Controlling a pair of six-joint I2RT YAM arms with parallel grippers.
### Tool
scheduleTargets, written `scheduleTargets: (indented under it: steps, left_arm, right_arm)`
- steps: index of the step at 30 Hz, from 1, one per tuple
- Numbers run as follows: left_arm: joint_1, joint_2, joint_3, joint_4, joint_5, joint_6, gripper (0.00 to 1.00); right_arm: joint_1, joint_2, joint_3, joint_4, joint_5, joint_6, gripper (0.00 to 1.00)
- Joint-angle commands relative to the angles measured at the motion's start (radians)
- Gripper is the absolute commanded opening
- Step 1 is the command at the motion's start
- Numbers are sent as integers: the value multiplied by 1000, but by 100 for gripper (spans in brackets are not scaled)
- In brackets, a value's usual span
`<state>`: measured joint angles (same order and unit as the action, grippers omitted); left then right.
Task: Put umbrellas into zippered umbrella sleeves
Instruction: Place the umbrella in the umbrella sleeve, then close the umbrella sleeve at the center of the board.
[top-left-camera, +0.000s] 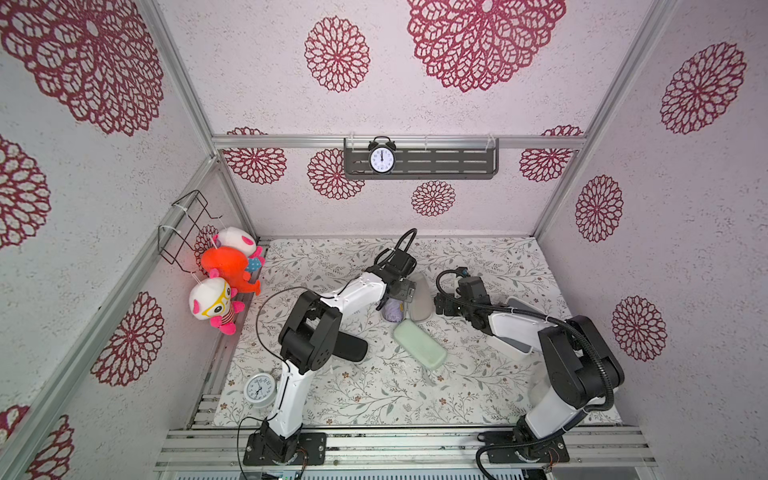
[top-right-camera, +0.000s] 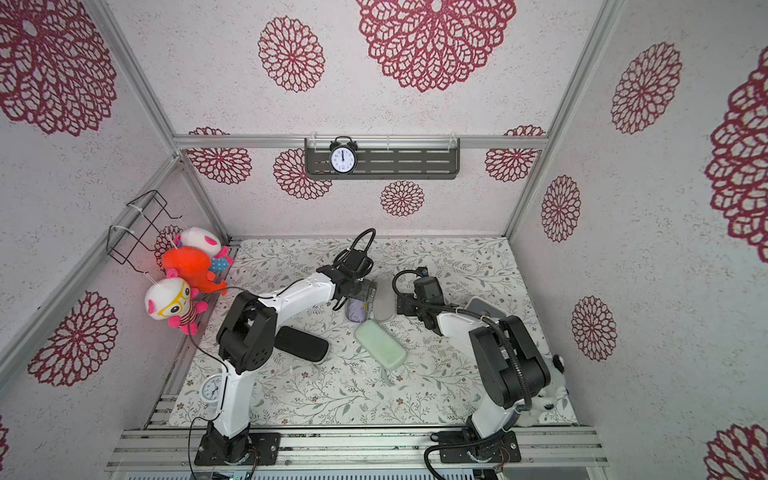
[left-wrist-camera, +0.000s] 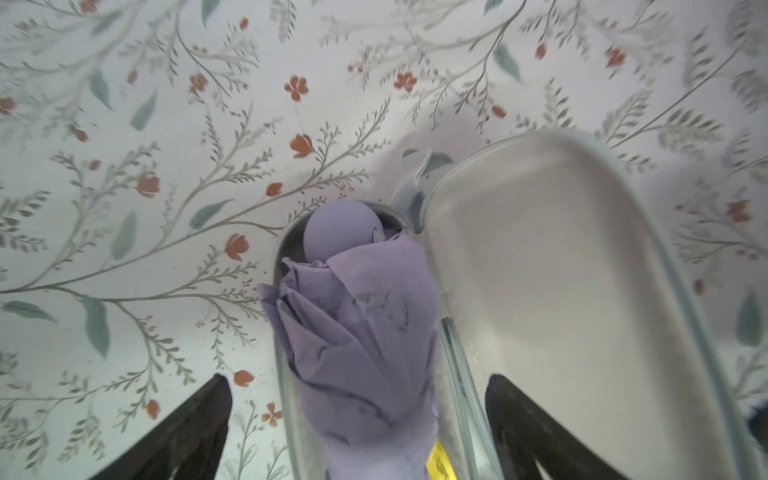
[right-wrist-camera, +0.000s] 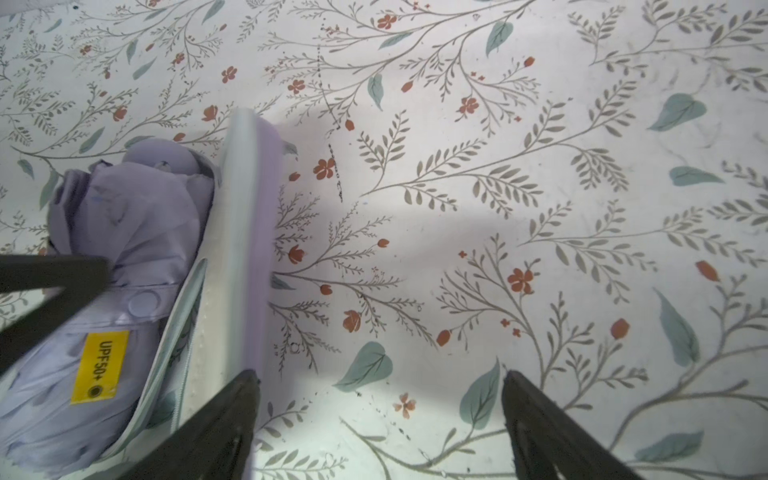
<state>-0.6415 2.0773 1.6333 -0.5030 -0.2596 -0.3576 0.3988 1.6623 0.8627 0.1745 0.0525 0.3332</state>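
Two grippers spread: we see left gripper (left-wrist-camera: 357, 378) above the lilac umbrella (left-wrist-camera: 357, 324) lying in the open lilac sleeve (left-wrist-camera: 552, 270); right gripper (right-wrist-camera: 379, 372) beside its raised half, likely to fold it shut.

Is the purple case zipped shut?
No, the lilac case lies open, with the lilac umbrella resting in one half.

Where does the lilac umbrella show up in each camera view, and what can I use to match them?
Top view: lilac umbrella mid-table, just under the left gripper.
Top view: same spot, beside the grey-lined case lid.
Left wrist: umbrella fills the gap of the open gripper.
Right wrist: umbrella against the lid, yellow tag showing.
Shared landmark: that case lid, open beside it.
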Motion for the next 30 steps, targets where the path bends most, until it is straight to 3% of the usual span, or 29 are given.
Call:
scheduleTargets:
  steps: [1, 5, 7, 8, 11, 15, 19, 30]
  left_arm:
    - [22, -102, -70, 121, 24, -17, 98]
    - [59, -188, -207, 190, 11, -48, 100]
    - [134, -192, -296, 283, 153, -103, 76]
    - [160, -188, -319, 319, 220, -120, 71]
    - [181, -138, -318, 388, 270, -103, 64]
    - [176, -33, -227, 318, 287, -109, 54]
    - [173, 21, -216, 293, 292, -134, 36]
    - [162, 26, -277, 401, 350, -149, 42]
  right_arm:
    - [-9, 5, 54, 5, 24, -4, 92]
    - [-12, 77, 106, -25, 46, -18, 86]
    - [-12, 120, 138, -22, 15, -26, 78]
    - [-6, 136, 153, -19, -10, -32, 76]
    - [53, 185, 223, -44, 8, -62, 75]
    - [89, 259, 317, -78, -1, -62, 75]
    - [127, 304, 382, -97, 2, -81, 75]
    - [204, 362, 471, -119, 4, -131, 75]
